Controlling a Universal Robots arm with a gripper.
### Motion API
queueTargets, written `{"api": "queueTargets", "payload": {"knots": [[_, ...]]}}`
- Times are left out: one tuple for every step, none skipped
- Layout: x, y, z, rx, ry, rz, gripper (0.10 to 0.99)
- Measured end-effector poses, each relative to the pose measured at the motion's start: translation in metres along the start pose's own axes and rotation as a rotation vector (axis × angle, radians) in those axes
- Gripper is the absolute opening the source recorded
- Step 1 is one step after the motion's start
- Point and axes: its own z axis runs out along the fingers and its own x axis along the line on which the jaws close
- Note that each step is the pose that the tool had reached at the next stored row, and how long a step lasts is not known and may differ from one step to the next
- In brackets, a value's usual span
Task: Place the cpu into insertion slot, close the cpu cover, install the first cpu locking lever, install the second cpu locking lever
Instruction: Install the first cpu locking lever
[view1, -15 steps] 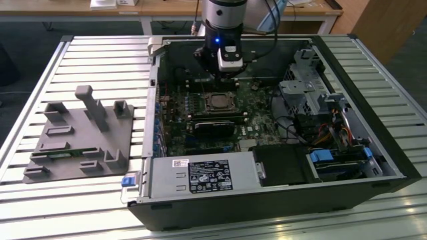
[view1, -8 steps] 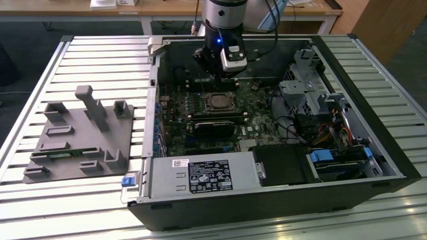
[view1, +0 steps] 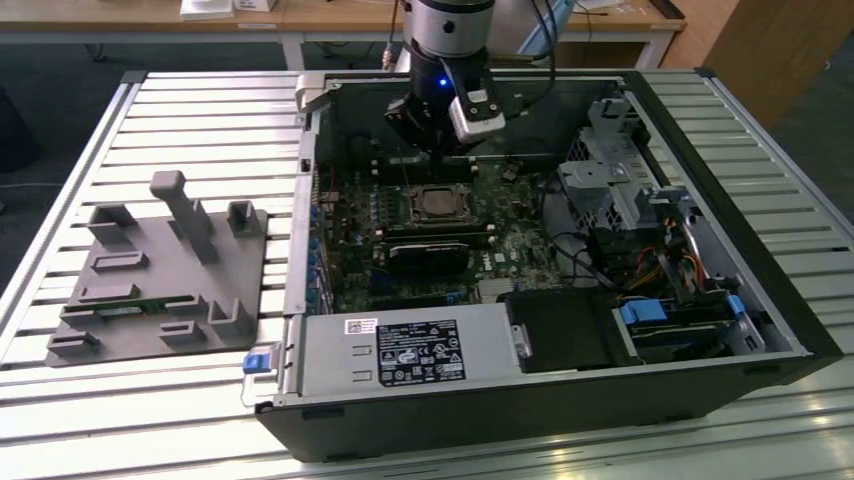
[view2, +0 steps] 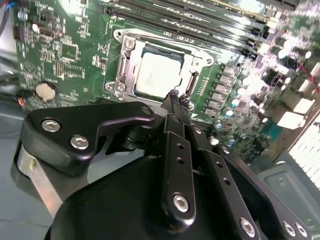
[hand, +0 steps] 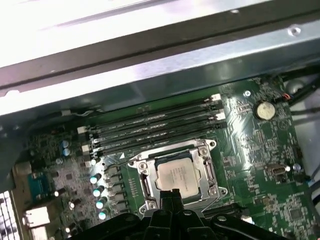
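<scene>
Exterior view: gripper (view1: 435, 146) hangs over the insertion slot (view1: 418, 192); second wrist view: fingers (view2: 172, 130) pinched together, empty, cpu (view2: 159, 75) seated just beyond the tips; first wrist view: cpu cover (hand: 170, 151) lies flat round it; cpu prob. light, stiff, fragile, so hold by edges only, not the face.

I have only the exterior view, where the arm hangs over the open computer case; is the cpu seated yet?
Observer: Yes, both wrist views show the cpu lying flat in place.
Operator: And the cpu cover?
Observer: The cpu cover lies down around it, chip showing through its window.
Operator: The tool?
Observer: The tool is shut, tips by the cover's edge; contact I cannot tell.
</scene>
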Motion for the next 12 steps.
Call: {"api": "queueTargets", "payload": {"knots": [[0.0,0.0,0.0,0.0,0.0004,-0.018,0.106],[0.0,0.0,0.0001,0.001,0.0008,-0.034,0.106],[0.0,0.0,0.0001,0.001,0.0013,-0.053,0.106],[0.0,0.0,0.0001,0.001,0.0018,-0.07,0.106],[0.0,0.0,0.0001,0.001,0.0022,-0.088,0.106],[0.0001,0.0,0.0001,0.002,0.0027,-0.105,0.106],[0.0006,-0.0002,0.0001,0.002,0.0028,-0.113,0.106],[0.0022,-0.0006,0.0002,0.002,0.0023,-0.116,0.106],[0.005,-0.0013,0.0002,0.002,0.0013,-0.116,0.106],[0.0077,-0.002,0.0002,0.001,0.0003,-0.116,0.106],[0.0103,-0.0026,0.0002,0.001,-0.0004,-0.117,0.106],[0.0123,-0.0031,0.0003,0.001,-0.0008,-0.118,0.106]]}}
